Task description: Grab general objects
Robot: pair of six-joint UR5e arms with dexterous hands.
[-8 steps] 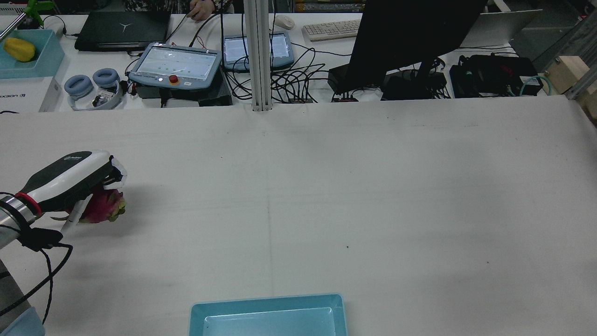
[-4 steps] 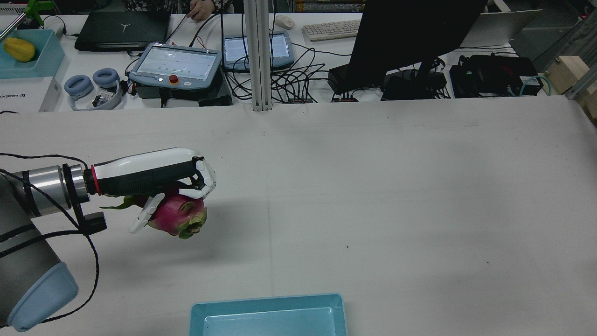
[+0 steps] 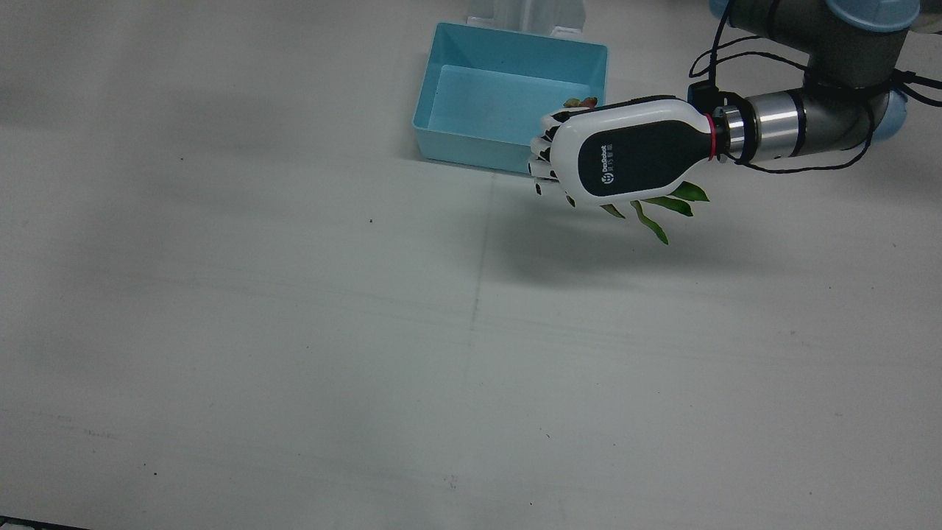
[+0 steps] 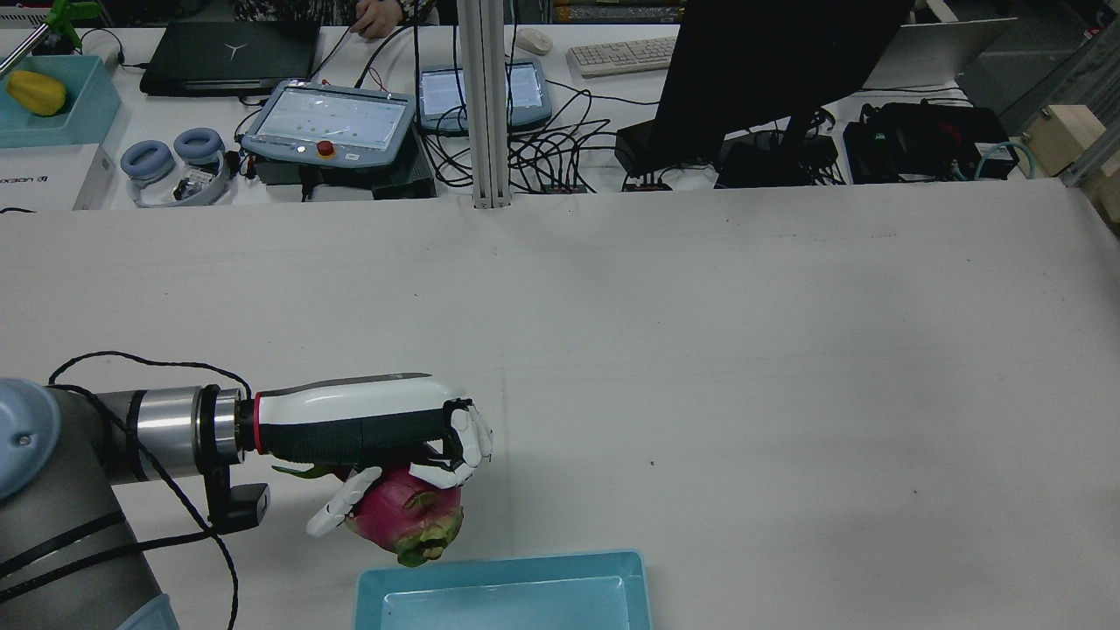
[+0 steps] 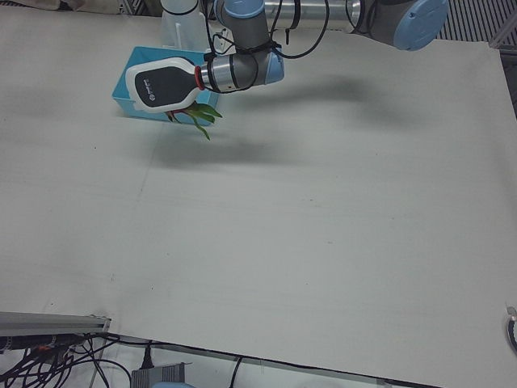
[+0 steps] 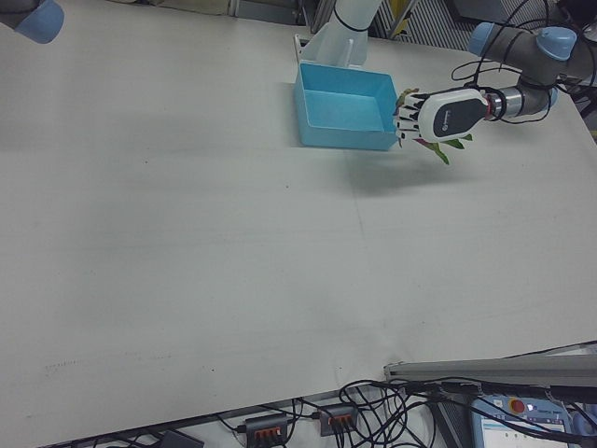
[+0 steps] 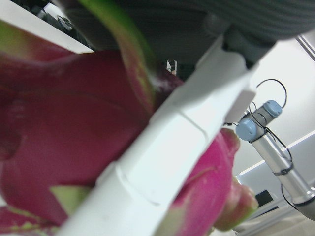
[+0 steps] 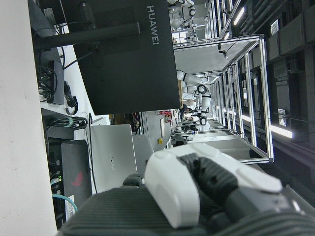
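My left hand (image 4: 367,429) is shut on a pink dragon fruit (image 4: 407,516) with green scales and holds it in the air, palm down. The fruit hangs just beside the left rim of the blue bin (image 4: 503,573). In the front view the hand (image 3: 625,158) covers the fruit, so only green leaves (image 3: 662,210) show, next to the bin's corner (image 3: 508,44). The left hand view is filled by the fruit (image 7: 74,137) with a white finger (image 7: 162,147) across it. My right hand shows large in the lower part of its own view; it is empty, but whether it is open is unclear.
Behind the table's far edge stand a dark monitor (image 4: 770,70), two teach pendants (image 4: 328,118), headphones (image 4: 171,162), cables and an aluminium post (image 4: 488,105). A second blue bin with a yellow fruit (image 4: 35,92) sits at the far left.
My left hand has carried the dragon fruit from the table's left edge rightward and toward the robot's side, ending beside the blue bin. The grip has stayed closed.
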